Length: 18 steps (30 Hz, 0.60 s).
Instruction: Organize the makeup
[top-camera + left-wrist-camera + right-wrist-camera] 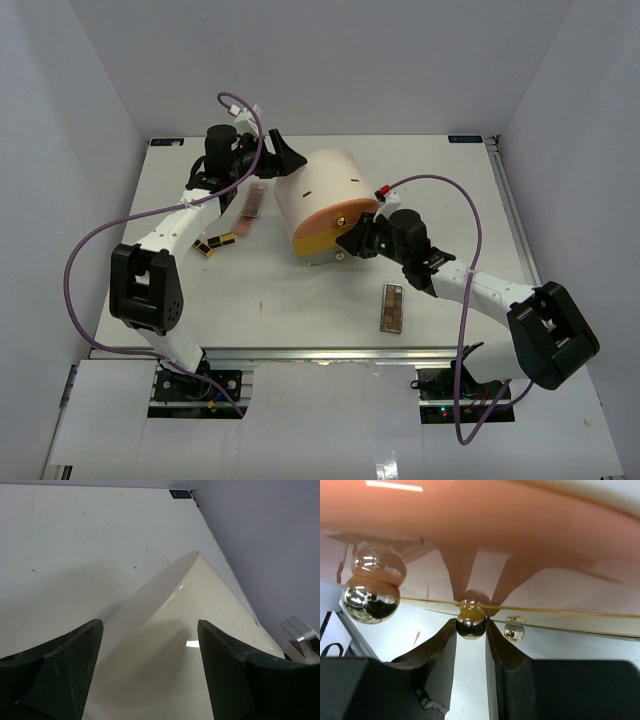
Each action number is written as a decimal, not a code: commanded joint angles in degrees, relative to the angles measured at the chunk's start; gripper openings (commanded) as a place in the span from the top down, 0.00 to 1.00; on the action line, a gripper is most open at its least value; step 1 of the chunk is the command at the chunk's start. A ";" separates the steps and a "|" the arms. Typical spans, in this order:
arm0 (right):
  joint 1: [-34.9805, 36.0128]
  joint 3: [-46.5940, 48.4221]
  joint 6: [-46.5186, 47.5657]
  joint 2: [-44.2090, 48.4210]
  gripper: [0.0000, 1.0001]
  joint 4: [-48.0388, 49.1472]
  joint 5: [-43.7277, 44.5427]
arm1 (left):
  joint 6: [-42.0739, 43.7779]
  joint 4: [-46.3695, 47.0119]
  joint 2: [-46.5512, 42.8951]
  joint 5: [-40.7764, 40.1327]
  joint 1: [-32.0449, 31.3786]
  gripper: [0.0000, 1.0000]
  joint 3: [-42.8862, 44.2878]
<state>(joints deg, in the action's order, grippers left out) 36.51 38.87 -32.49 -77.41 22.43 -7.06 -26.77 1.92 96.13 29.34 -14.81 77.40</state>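
Makeup palette (392, 307) in brown shades lies near the cream cylinder (325, 205), whose gold knob (471, 625) the right pincer (471, 626) pinches while the left pincer (150, 630) gapes wide beside it.

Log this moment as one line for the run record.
left claw: open, beside drawer unit | right claw: shut on gold knob | brown palette: loose on table

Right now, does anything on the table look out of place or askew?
Loose makeup lies scattered around the cream drawer cylinder: a brown palette at the front, a pink palette and gold-and-black bars on its left. The cylinder also seems tipped toward the right gripper, but I cannot be sure.
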 commanded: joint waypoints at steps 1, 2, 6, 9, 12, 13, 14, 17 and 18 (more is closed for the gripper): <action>0.23 -0.64 3.65 4.21 0.91 0.42 -3.71 | -1.13 1.66 -0.07 0.36 -0.22 0.13 -0.28; 0.19 -0.74 4.55 4.92 0.92 -0.53 -4.84 | -1.25 1.72 0.13 0.36 -0.22 0.13 -0.16; 0.07 -1.24 7.35 7.06 0.92 -3.58 -11.92 | -1.69 1.70 0.77 0.22 -0.24 0.13 0.34; 0.05 -1.37 9.65 8.58 0.92 -6.39 -15.71 | -1.81 1.69 0.90 -0.02 -0.22 0.13 0.75; 0.11 -1.86 12.05 9.96 0.92 -9.12 -18.46 | -1.97 1.71 0.75 -0.40 -0.22 0.13 0.76; 0.09 -2.19 12.97 10.45 0.92 -9.61 -19.37 | -2.01 1.73 0.64 -0.47 -0.22 0.13 0.69; 0.05 -2.39 13.58 10.80 0.92 -10.09 -19.91 | -2.06 1.74 0.52 -0.55 -0.22 0.13 0.65; 0.05 -2.66 15.17 11.56 0.90 -11.92 -21.04 | -2.06 1.62 -0.13 -0.93 -0.22 0.13 0.39; 0.06 -2.76 15.75 11.80 0.90 -12.48 -21.47 | -2.04 1.60 -0.38 -1.07 -0.22 0.13 0.30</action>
<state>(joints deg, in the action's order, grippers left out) 35.96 36.53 -22.03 -68.13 10.92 -20.02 -28.60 2.57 97.30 29.22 -14.81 77.36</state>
